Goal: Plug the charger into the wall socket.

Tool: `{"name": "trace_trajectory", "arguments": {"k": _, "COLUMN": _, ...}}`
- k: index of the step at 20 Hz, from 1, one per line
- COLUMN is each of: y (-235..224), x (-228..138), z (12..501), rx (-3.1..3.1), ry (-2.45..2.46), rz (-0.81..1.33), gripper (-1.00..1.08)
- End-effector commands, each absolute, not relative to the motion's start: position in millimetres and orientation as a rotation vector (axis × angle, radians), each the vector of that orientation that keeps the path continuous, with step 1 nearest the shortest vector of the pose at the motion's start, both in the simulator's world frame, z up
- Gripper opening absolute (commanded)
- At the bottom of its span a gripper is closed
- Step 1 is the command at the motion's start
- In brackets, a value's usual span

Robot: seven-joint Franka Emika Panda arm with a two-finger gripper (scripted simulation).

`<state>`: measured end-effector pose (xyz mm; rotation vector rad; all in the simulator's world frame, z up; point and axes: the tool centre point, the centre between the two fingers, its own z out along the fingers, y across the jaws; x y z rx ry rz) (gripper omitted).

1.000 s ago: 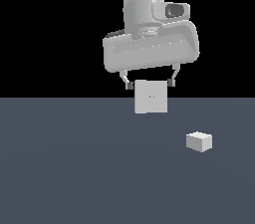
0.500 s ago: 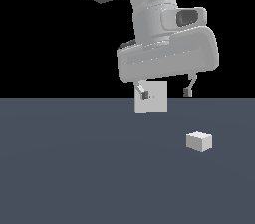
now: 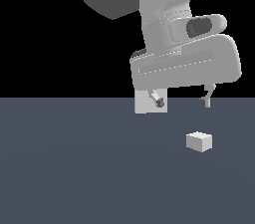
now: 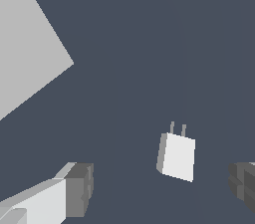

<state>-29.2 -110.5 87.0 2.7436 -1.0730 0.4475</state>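
The charger [image 3: 199, 141] is a small white block lying on the dark grey floor, towards the exterior view's right. In the wrist view the charger [image 4: 176, 156] shows two short prongs at one end. The wall socket [image 3: 145, 103] is an upright white square plate behind it, partly covered by one finger; one of its two holes is hidden. In the wrist view the wall socket [image 4: 25, 54] is a large pale plate at the edge. My gripper [image 3: 182, 102] is open and empty, hanging above the charger and slightly to the exterior view's left of it. The fingertips [image 4: 79, 188] are still well above the charger.
The dark grey floor [image 3: 74, 168] stretches across the lower half of the exterior view. The background above it is black. My arm's large white body [image 3: 184, 63] fills the upper right of that view.
My arm has moved towards the exterior view's right, from in front of the socket to above the charger. The gripper stays open. The charger has not moved.
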Motion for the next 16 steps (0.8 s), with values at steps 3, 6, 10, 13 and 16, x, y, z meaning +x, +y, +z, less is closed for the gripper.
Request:
{"name": "trace_trajectory", "arguments": {"k": 3, "y": -122.7, "x": -35.2, "z": 78.9, "rx": 2.667, "ry": -1.187, "rz": 0.498, "gripper": 1.00}}
{"name": "trace_trajectory", "arguments": {"k": 6, "y": -129.3, "x": -38.9, "z": 74.2, "rx": 2.623, "ry": -1.249, "rz": 0.524, "gripper": 1.00}}
{"name": "trace_trajectory", "arguments": {"k": 10, "y": -136.1, "x": -43.4, "z": 68.7, "rx": 2.573, "ry": -1.314, "rz": 0.550, "gripper": 1.00}}
{"name": "trace_trajectory", "arguments": {"k": 13, "y": -139.6, "x": -45.8, "z": 65.6, "rx": 2.545, "ry": -1.349, "rz": 0.563, "gripper": 1.00}}
{"name": "trace_trajectory", "arguments": {"k": 16, "y": -141.7, "x": -47.5, "z": 63.5, "rx": 2.528, "ry": -1.370, "rz": 0.571, "gripper": 1.00}}
